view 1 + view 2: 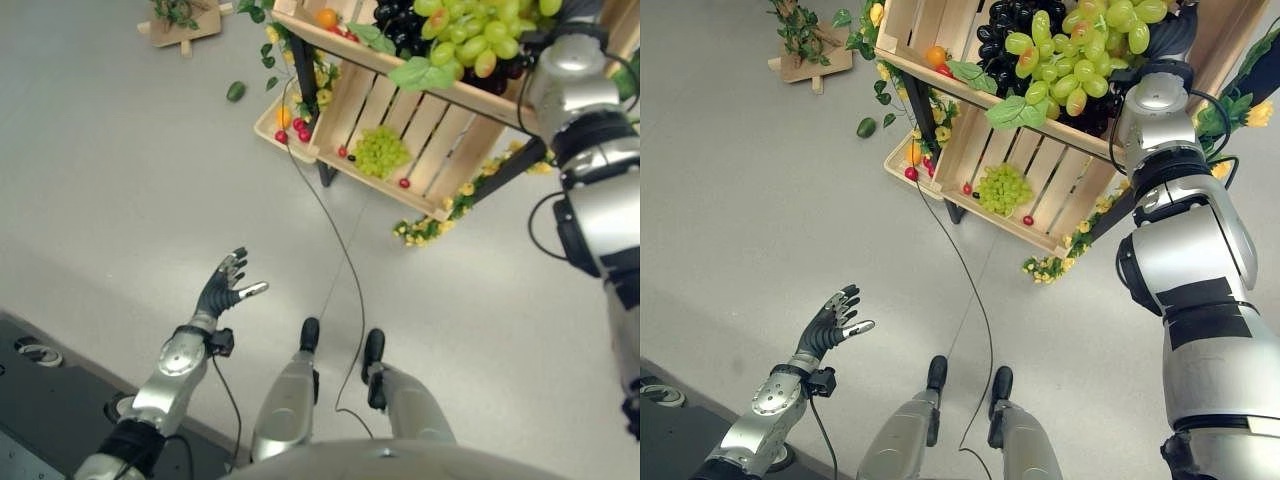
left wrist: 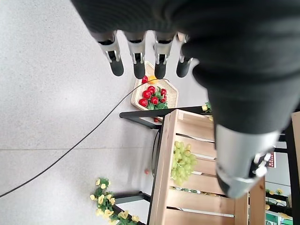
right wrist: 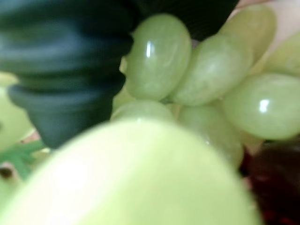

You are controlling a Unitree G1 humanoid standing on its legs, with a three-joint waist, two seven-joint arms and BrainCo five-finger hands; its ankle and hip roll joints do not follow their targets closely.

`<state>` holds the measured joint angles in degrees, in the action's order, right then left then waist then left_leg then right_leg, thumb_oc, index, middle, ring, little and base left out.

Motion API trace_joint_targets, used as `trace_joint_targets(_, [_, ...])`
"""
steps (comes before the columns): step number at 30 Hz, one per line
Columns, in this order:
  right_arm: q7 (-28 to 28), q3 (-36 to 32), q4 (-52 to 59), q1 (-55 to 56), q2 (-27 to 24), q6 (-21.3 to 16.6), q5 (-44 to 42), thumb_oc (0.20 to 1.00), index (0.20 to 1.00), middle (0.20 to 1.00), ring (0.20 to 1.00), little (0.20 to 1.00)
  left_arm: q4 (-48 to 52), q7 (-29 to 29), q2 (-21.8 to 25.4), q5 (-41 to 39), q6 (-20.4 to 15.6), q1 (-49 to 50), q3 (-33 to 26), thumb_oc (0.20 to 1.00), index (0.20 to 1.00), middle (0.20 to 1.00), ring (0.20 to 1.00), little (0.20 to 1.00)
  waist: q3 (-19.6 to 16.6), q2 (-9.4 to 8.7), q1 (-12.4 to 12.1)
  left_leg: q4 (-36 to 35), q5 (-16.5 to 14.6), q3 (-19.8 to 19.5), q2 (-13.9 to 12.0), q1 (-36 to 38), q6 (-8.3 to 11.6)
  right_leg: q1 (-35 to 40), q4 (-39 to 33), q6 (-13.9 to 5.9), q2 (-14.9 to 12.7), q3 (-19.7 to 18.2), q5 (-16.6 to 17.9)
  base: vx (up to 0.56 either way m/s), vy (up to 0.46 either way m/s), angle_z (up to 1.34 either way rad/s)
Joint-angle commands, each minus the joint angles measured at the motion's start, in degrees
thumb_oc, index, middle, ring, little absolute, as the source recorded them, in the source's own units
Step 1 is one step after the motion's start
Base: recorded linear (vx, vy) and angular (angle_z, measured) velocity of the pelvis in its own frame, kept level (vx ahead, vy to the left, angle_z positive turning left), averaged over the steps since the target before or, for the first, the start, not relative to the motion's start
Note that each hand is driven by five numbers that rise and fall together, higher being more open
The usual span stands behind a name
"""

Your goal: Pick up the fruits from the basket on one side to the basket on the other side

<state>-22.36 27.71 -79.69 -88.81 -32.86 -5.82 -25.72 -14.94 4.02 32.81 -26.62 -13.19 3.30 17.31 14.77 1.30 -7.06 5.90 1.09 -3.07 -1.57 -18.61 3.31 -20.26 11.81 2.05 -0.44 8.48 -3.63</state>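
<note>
Low at near left, the left hand (image 1: 222, 285) hangs over bare floor (image 1: 120, 180), fingers (image 2: 137, 58) straight and spread, holding nothing. Far right, the right hand (image 1: 1172, 32) is buried among green grapes (image 1: 1080, 50) in the upper wooden crate (image 1: 910, 30); its finger state cannot be told. A smaller green bunch (image 1: 381, 152) lies on the lower shelf (image 1: 440, 150).

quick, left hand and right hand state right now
Left hand: open, fingers straight, holding nothing, over the floor.
Right hand: cannot be told, buried among the green grapes in the upper crate.
</note>
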Motion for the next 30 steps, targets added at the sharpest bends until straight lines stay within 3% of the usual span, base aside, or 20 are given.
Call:
trace_joint_targets(1, [-1.0, 10.2, -2.0, -5.6, -0.1, 4.7, 16.9, 1.0, 1.0, 1.0, 1.0, 1.0, 5.9, 0.6, 4.8, 0.7, -2.2, 0.1, -0.5, 1.0, 1.0, 1.0, 1.0, 1.0, 1.2, -3.36, -0.4, 1.8, -0.1, -1.2, 2.3, -0.8, -1.13, 4.4, 1.8, -6.64, -3.5, 0.0, -2.0, 0.0, 0.0, 0.0])
trace_joint_targets(4, [0.1, 15.7, -1.4, -5.2, -1.7, 7.1, 27.1, 1.0, 1.0, 1.0, 1.0, 1.0, 6.9, -0.2, 5.3, 1.1, -2.1, 1.1, -0.9, 1.0, 1.0, 1.0, 1.0, 1.0, 1.2, -3.5, -0.2, 1.8, 0.1, -1.4, 2.3, -0.9, -1.04, 4.4, 1.7, -6.72, -3.5, 0.4, -1.8, 0.0, -0.002, 0.02])
trace_joint_targets(6, [3.8, 24.8, -1.5, -5.2, -3.1, 9.1, 41.4, 1.0, 1.0, 1.0, 1.0, 1.0, 6.6, -1.8, 5.7, 1.3, -1.6, 1.4, -1.2, 1.0, 1.0, 1.0, 1.0, 1.0, 1.3, -3.95, -0.2, 1.9, -0.2, -1.5, 2.4, -0.7, -0.94, 4.6, 1.9, -6.75, -3.6, 0.4, -2.2, 0.0, -0.005, 0.02])
trace_joint_targets(7, [3.9, 24.9, -1.5, -5.3, -3.1, 9.1, 41.4, 1.0, 1.0, 1.0, 1.0, 1.0, 6.6, -1.8, 5.6, 1.3, -1.6, 1.4, -1.2, 1.0, 1.0, 1.0, 1.0, 1.0, 1.2, -3.83, -0.1, 1.8, 0.0, -1.5, 2.3, -0.9, -0.94, 4.5, 1.8, -6.75, -3.5, 0.5, -1.9, -0.01, -0.008, 0.04])
trace_joint_targets(9, [6.1, 29.6, -0.6, -3.3, -6.2, 10.4, 51.9, 1.0, 1.0, 1.0, 1.0, 1.0, 6.7, -3.0, 5.6, 2.8, -1.6, 2.2, -1.8, 1.0, 1.0, 1.0, 1.0, 1.0, 1.2, -4.22, -0.1, 2.0, -0.4, -1.9, 2.5, -0.8, -0.9, 4.7, 2.0, -6.83, -3.6, 0.6, -2.2, 0.0, -0.008, 0.07])
trace_joint_targets(12, [10.5, 32.5, 2.8, -4.7, -8.7, 10.0, 55.1, 1.0, 1.0, 1.0, 1.0, 1.0, 6.4, -4.0, 5.6, 3.5, -1.1, 2.9, -3.7, 1.0, 1.0, 1.0, 1.0, 1.0, 1.0, -4.91, 0.3, 1.7, 0.1, -2.1, 2.3, -1.2, -0.86, 4.4, 2.0, -6.84, -3.5, 0.7, -1.7, -0.01, -0.009, 0.06])
trace_joint_targets(16, [13.0, 32.6, 5.9, -4.7, -10.1, 8.9, 53.0, 1.0, 1.0, 1.0, 1.0, 1.0, 5.6, -4.5, 4.4, 3.5, -0.5, 3.4, -5.2, 1.0, 1.0, 1.0, 1.0, 1.0, 1.1, -5.75, 0.7, 1.8, 0.1, -2.1, 2.2, -1.1, -0.9, 4.3, 2.0, -6.8, -3.4, 0.7, -1.5, 0.0, 0.0, 0.0])
trace_joint_targets(30, [18.6, 36.0, 8.3, -2.5, -7.6, 9.3, 63.9, 1.0, 1.0, 1.0, 1.0, 1.0, 6.3, -5.8, 4.1, 3.4, 0.3, 3.7, -7.2, 1.0, 1.0, 1.0, 1.0, 1.0, 1.1, -6.36, 0.3, 2.8, -0.6, -1.9, 2.3, -1.0, -1.0, 4.9, 2.1, -6.73, -3.5, 0.8, -1.5, 0.0, 0.0, 0.0])
